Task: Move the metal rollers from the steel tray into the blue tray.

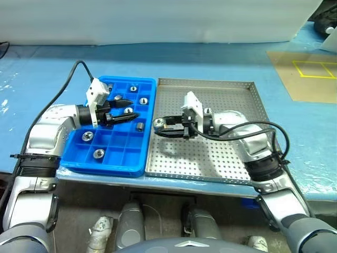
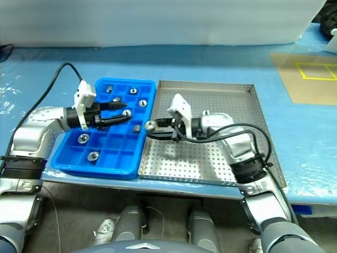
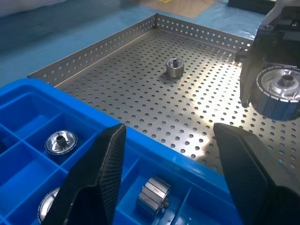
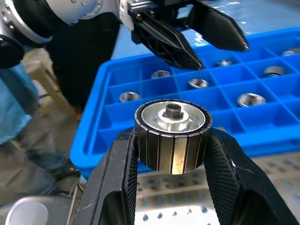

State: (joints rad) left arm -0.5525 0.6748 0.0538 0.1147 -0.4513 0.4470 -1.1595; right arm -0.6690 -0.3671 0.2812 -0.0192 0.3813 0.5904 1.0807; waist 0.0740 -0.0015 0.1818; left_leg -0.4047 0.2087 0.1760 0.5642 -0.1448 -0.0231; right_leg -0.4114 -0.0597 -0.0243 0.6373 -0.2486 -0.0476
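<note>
Metal rollers: from the head camera I see one roller [image 1: 158, 123] pinched in my right gripper [image 1: 160, 126], held above the steel tray [image 1: 231, 158] near its edge beside the blue tray [image 1: 121, 166]. My left gripper [image 1: 128, 109] hangs spread and empty over the blue tray, where several rollers sit in compartments. In the left wrist view, one roller [image 3: 174, 67] stands on the steel tray floor. In the right wrist view, the fingers [image 4: 117, 164] clamp the held roller [image 4: 172, 136].

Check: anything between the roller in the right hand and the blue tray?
Yes: the left hand hangs open over the blue tray, near the edge that the roller in the right hand faces. Compartments closer to the robot on the steel tray's side look free.
</note>
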